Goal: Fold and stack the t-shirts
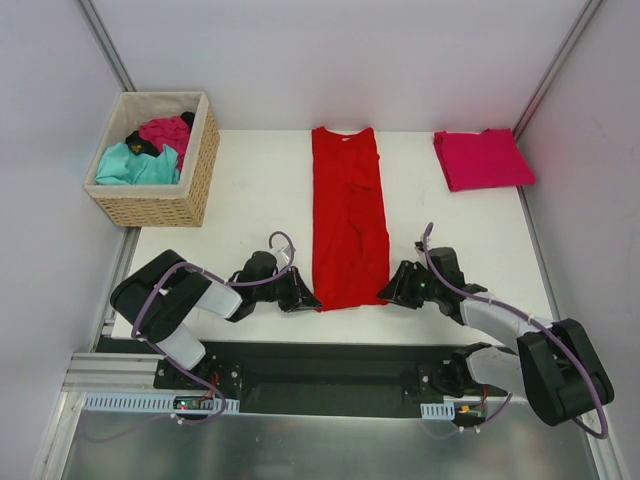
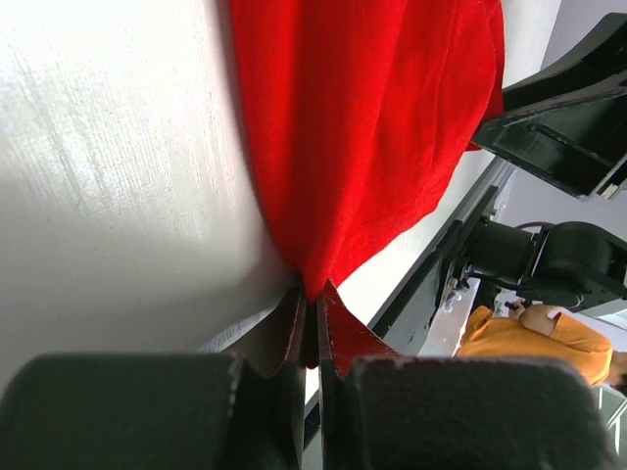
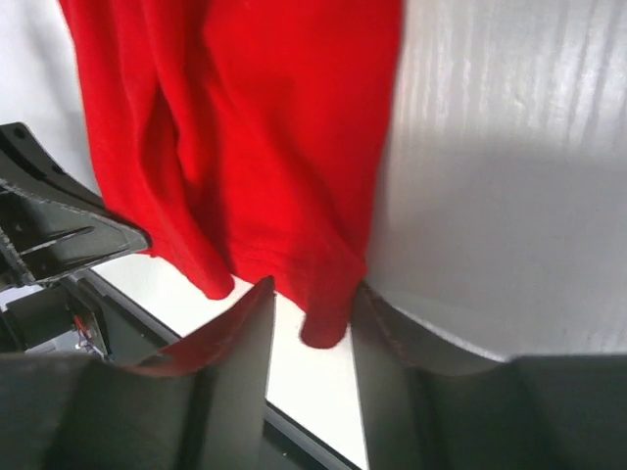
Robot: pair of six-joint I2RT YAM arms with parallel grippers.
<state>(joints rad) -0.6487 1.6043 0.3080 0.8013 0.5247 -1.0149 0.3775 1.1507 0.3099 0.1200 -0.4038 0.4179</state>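
Note:
A bright red t-shirt [image 1: 348, 215] lies as a long narrow strip down the middle of the white table, collar at the far end. My left gripper [image 1: 305, 298] is shut on its near left corner; the left wrist view shows the red cloth [image 2: 362, 127] pinched between the closed fingers of that gripper [image 2: 315, 289]. My right gripper [image 1: 390, 292] sits at the near right corner. In the right wrist view its fingers [image 3: 313, 294] stand apart with the tip of the red cloth [image 3: 255, 147] hanging between them, ungripped. A pinkish crimson t-shirt [image 1: 483, 158] lies folded at the far right.
A wicker basket [image 1: 150, 205] at the far left holds teal [image 1: 130, 165], magenta [image 1: 165, 130] and black [image 1: 140, 143] shirts. Grey walls close in on both sides. The table's near edge and a black rail [image 1: 330, 365] run just behind both grippers.

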